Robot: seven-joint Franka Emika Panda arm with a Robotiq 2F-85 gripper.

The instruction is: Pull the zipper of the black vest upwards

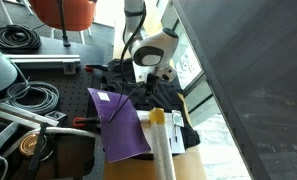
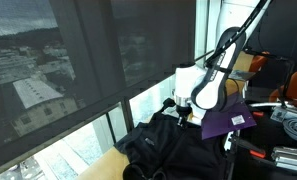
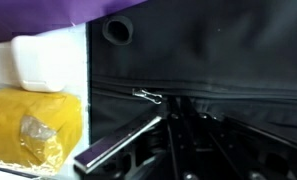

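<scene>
Tool low over black vest, nearly shut. Zipper thin dark line, runs side to side across wrist view. Small silver pull lies flat along it, just left of tool tips. Vest rumpled, on desk.

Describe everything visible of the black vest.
The black vest is a rumpled spread of soft, matte black fabric lying on the table. The purple sheet borders it on one side; whether they overlap is unclear. In the wrist view its zipper runs as a thin seam across the fabric, with a small silvery pull. The gripper hangs close over it; whether it touches cannot be told.
</scene>
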